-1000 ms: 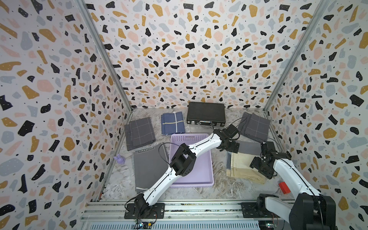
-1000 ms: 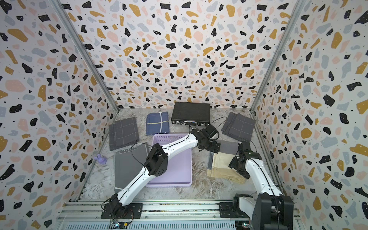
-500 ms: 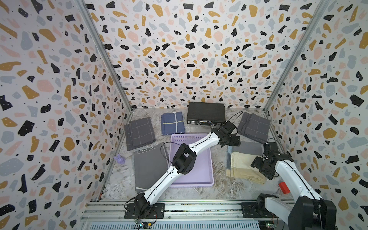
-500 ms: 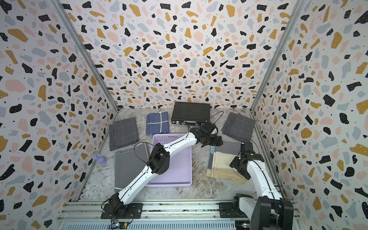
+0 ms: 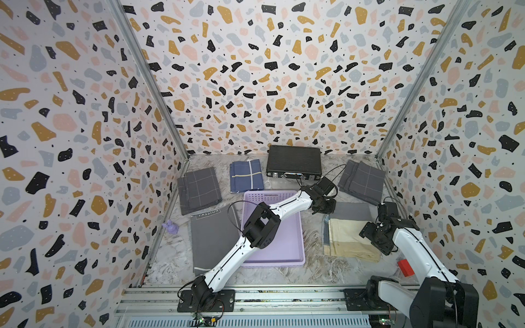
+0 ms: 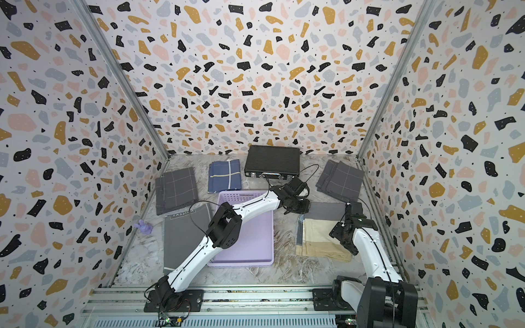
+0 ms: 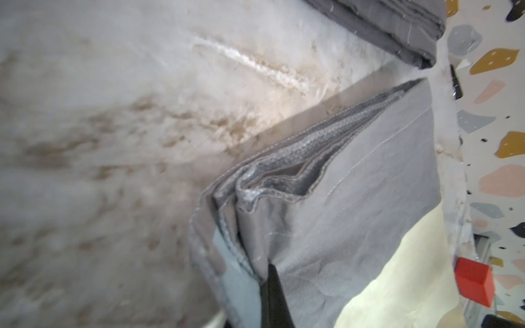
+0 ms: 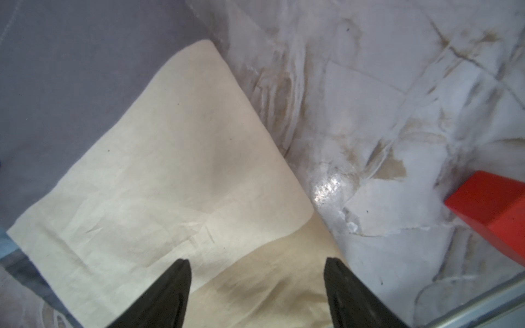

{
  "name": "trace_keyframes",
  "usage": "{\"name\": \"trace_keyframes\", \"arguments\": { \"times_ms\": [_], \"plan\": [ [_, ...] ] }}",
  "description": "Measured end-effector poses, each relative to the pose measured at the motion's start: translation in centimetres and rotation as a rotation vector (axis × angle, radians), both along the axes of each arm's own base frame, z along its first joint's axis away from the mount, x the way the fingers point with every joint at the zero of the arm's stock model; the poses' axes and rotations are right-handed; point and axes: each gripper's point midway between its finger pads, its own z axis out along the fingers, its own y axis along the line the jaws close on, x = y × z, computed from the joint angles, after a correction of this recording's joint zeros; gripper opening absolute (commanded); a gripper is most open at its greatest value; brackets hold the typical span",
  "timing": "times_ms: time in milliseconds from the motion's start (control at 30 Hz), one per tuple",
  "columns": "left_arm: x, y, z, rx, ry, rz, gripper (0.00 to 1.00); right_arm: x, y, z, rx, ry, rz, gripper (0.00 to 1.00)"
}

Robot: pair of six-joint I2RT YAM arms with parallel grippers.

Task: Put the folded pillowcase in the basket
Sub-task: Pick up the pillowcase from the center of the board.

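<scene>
Top views: folded pillowcase (image 5: 349,241) (image 6: 321,241) lies flat on the marbled worktop (image 5: 312,272), just right of the basket (image 5: 272,262) (image 6: 241,262), not in it. Its long axis looks front-to-back. Grey band at the far end, cream in the middle, tan strip nearest the rail; a blue-grey layer peeks out along its left edge. Basket is a shallow lavender plastic rectangle with hole rows in the far wall, long axis also front-to-back. Left arm reaches diagonally over the basket. Left fingers (image 5: 323,207) (image 6: 297,208) are down on the pillowcase's far-left grey corner. Right fingers (image 5: 369,236) (image 6: 342,237) hover over its right edge. Black hard case (image 5: 294,163) sits behind the basket; red block (image 5: 405,267) is by the right arm.

Left wrist: left fingers (image 7: 272,292) are clenched on the grey corner of the pillowcase (image 7: 355,213). Only one black tip shows, pressed into the cloth. Stacked fold edges are visible: fine woven fabric, stitched hem, light creases. The cream part lies beyond, red block (image 7: 473,282) by the wall.

Right wrist: right fingers (image 8: 173,289) are spread apart, holding nothing, above the cream/tan cloth (image 8: 170,170). Cream layer overlaps the grey, with a soft rounded fold edge. Worktop has a glossy marble print; a red block corner (image 8: 491,204) shows at the side.
</scene>
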Motion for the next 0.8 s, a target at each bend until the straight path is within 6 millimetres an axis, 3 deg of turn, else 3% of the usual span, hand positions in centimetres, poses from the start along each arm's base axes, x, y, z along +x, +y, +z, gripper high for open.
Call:
{"name": "trace_keyframes", "arguments": {
  "times_ms": [133,300,500,600,700,800],
  "plan": [
    [0.5,1.7,2.0,0.094,-0.105,-0.045,0.0,-0.3,0.0,-0.7,-0.008,-0.03,0.013,0.89],
    [1.6,2.4,3.7,0.13,-0.202,-0.115,0.0,-0.1,0.2,-1.8,0.004,-0.021,0.017,0.89],
    [2.3,3.7,1.1,0.195,-0.196,-0.145,0.0,1.0,2.1,-3.8,0.12,0.006,0.054,0.81],
    [2.4,4.3,-0.6,0.226,-0.179,-0.149,0.0,1.6,2.9,-3.7,0.169,-0.024,0.071,0.75],
    [2.7,4.3,-0.5,0.222,-0.185,-0.148,0.0,1.5,3.6,-3.6,0.207,-0.051,0.081,0.57],
    [2.7,4.4,-0.5,0.222,-0.183,-0.147,0.0,1.1,4.1,-3.8,0.23,-0.042,0.095,0.25]
  ]
}}
